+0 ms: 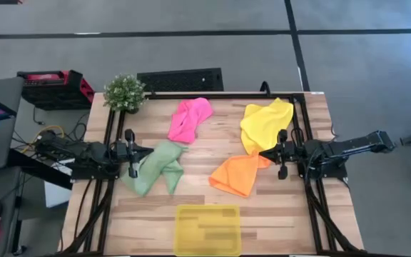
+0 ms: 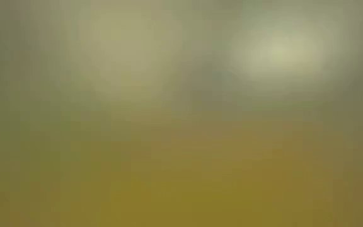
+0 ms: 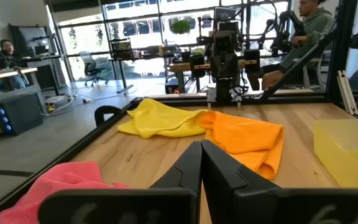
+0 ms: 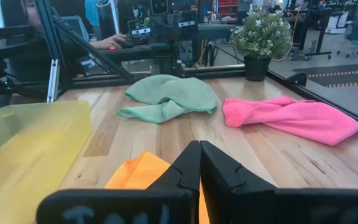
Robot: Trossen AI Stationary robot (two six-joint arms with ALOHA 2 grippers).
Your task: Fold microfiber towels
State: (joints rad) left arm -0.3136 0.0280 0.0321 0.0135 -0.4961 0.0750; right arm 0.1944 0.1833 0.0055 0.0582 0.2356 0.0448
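Note:
Four crumpled towels lie on the wooden table: hot pink (image 1: 190, 118) at the far middle, bright yellow (image 1: 266, 123) at the far right, orange (image 1: 240, 173) touching the yellow one's near end, and pale green (image 1: 155, 165) at the left. My left gripper (image 1: 148, 150) is shut at the green towel's far left edge. In its wrist view (image 3: 201, 143) nothing shows between the fingers. My right gripper (image 1: 262, 153) is shut where the yellow and orange towels meet, with orange cloth (image 4: 138, 171) below it. I cannot see either gripper touching cloth. The low view shows only blur.
A translucent yellow tray (image 1: 207, 228) stands at the table's near edge, in the middle. A potted plant (image 1: 125, 93) stands at the far left corner. Black frame rails (image 1: 109, 135) run along both sides. People sit at desks in the room beyond.

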